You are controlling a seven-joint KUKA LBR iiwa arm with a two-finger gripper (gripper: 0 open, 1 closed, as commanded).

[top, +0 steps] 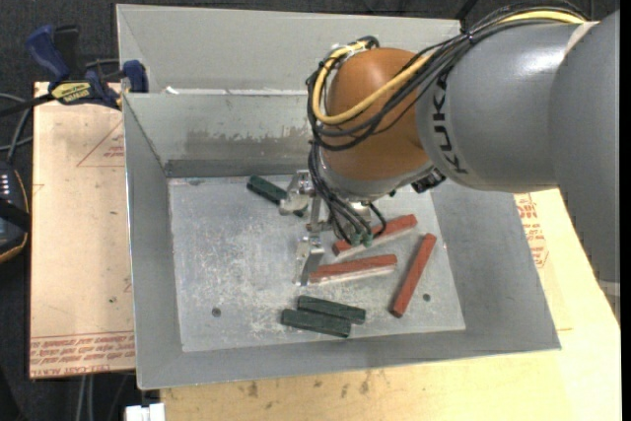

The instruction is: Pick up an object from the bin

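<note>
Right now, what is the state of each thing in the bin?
gripper: open, low, holding nothing.
middle red bar: flat, beside the gripper.
right red bar: flat, lying slantwise.
back red bar: partly hidden by the gripper.
two dark green bars: flat, side by side.
dark green block: flat, alone near the back.

The bin [197,242] is grey sheet metal with a dull, matt finish; its floor looks rough with pale scratches and whitish scuffing, and the back wall carries a streaked, worn band. The red-brown sticks [412,275] lying in it have a matt, slightly chalky surface, and the dark green blocks [322,315] look matt too, like hard plastic or rubber. The orange cover [375,113] is smooth and glossy. The arm [523,104] has a smooth grey satin shell, the cables [532,15] shiny plastic sheaths, and the end effector [310,261] shows pale bare metal
</note>
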